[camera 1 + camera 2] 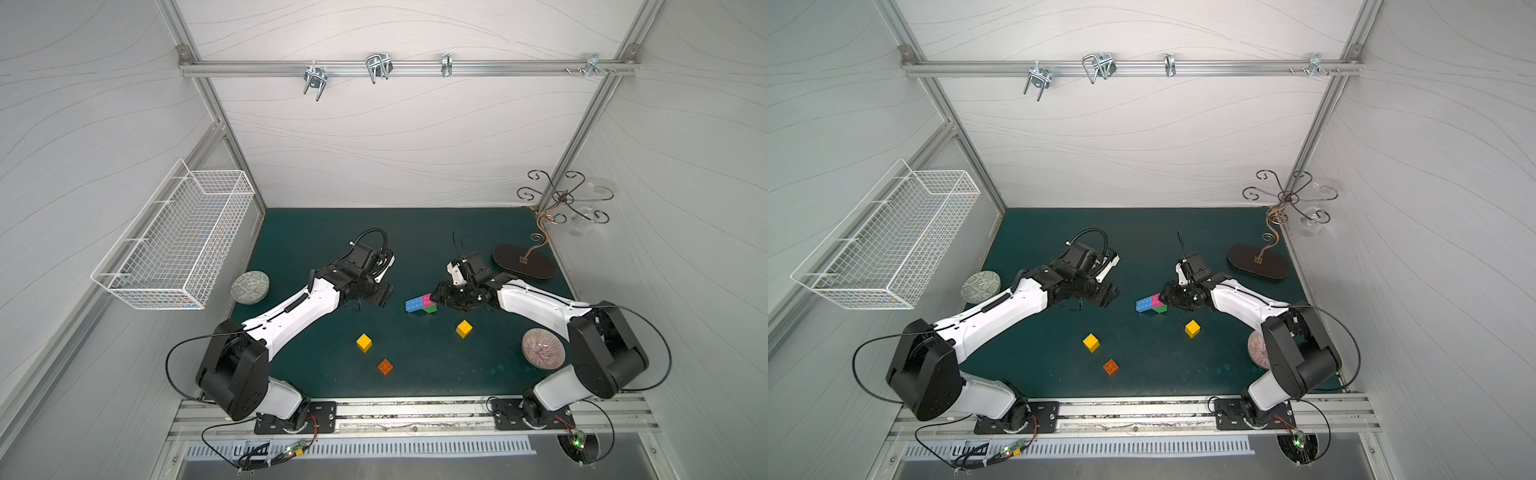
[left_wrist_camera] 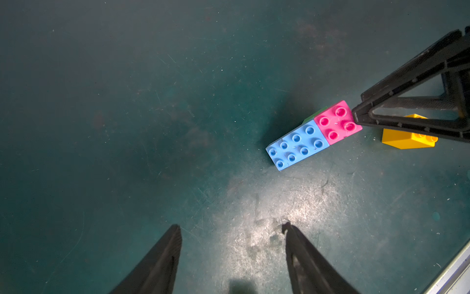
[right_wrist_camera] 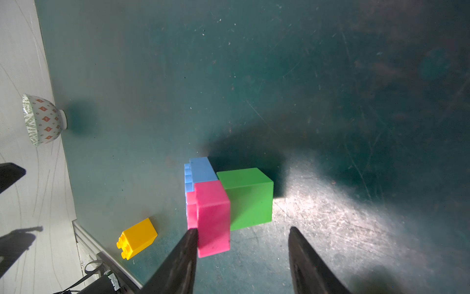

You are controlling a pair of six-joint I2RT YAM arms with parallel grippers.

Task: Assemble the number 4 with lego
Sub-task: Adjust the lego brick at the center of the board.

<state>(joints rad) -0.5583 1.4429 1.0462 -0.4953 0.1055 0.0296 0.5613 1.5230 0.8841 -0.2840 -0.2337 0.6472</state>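
While left claw (image 2: 231, 229) and right claw (image 3: 243, 230) gape, pale walls (image 1: 374, 145) enclose scuffed teal mat (image 2: 318, 203)

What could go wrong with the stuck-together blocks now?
The right jaws are open, one tip at the pink brick. A push might slide it with the blue brick and green brick joined to it, or snap them apart. The yellow brick near that arm might get bumped too.
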